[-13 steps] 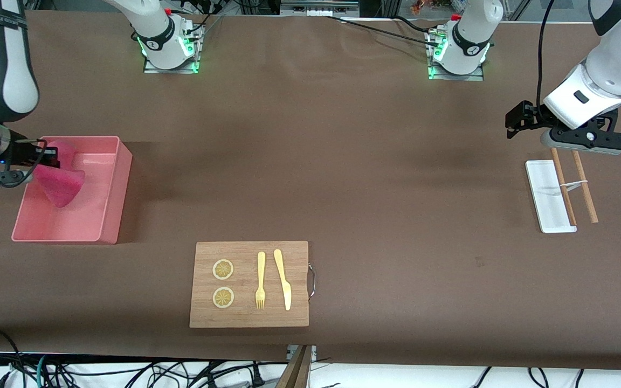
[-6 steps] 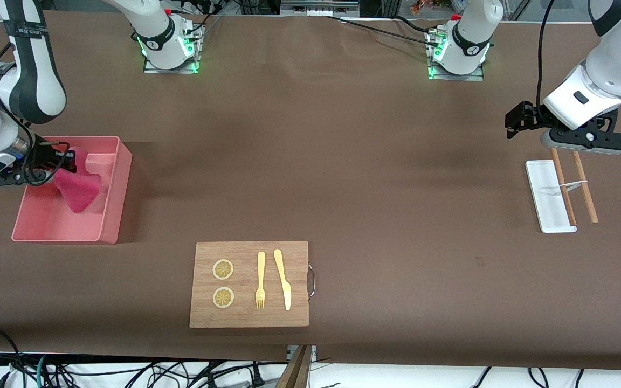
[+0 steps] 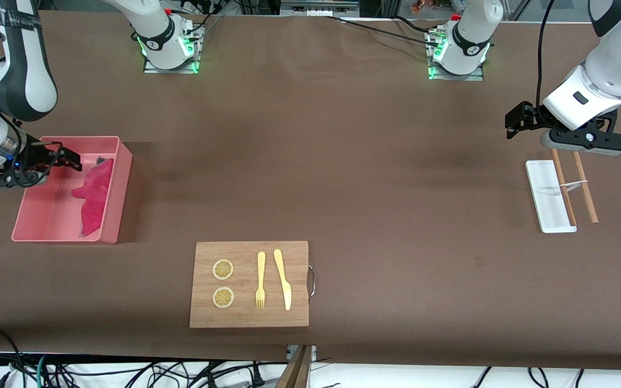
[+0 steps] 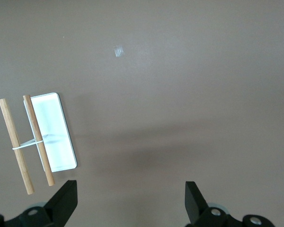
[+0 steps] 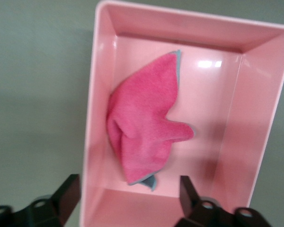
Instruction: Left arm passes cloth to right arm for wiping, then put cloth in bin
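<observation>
The pink-magenta cloth (image 3: 94, 196) lies crumpled in the pink bin (image 3: 46, 213), against the wall toward the left arm's end, with a little grey edge showing. In the right wrist view the cloth (image 5: 142, 123) lies free on the bin's floor (image 5: 213, 118). My right gripper (image 3: 72, 161) is open and empty, up over the bin's farther part; its fingers stand wide apart in the right wrist view (image 5: 128, 189). My left gripper (image 3: 511, 125) is open and empty and waits above the table near the white tray; it also shows in the left wrist view (image 4: 130, 189).
A small white tray (image 3: 547, 199) with a pair of banded wooden sticks (image 3: 574, 183) lies at the left arm's end, also in the left wrist view (image 4: 52, 132). A wooden cutting board (image 3: 248, 284) with two lemon slices, a fork and a knife lies nearer the front camera.
My right gripper has opened and let go of the cloth, which has dropped into the bin. The gripper has drawn back a little. The left arm has not moved.
</observation>
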`<state>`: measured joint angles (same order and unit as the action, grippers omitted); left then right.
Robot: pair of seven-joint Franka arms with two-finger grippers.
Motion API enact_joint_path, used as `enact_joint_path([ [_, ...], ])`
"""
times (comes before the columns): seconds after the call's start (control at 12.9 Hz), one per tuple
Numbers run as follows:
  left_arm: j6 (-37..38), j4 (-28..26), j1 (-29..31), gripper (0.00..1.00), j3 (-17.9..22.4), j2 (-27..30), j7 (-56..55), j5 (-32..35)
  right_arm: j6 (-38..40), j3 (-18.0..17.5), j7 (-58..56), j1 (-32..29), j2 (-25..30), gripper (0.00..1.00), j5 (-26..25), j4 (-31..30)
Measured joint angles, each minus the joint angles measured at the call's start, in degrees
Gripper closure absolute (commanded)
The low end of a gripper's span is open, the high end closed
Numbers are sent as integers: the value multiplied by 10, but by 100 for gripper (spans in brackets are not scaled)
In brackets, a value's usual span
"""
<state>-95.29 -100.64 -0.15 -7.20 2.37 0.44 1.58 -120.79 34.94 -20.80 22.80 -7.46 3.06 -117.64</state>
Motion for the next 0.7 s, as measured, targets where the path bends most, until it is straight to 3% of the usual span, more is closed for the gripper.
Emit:
enact_joint_path([
  [0.23, 0, 0, 0, 0, 0, 0, 0, 0, 99, -11, 63, 31, 13, 0, 0, 75],
  [0.7, -1, 7, 0, 0, 0, -4, 0, 0, 261, -51, 125, 36, 84, 0, 0, 177],
])
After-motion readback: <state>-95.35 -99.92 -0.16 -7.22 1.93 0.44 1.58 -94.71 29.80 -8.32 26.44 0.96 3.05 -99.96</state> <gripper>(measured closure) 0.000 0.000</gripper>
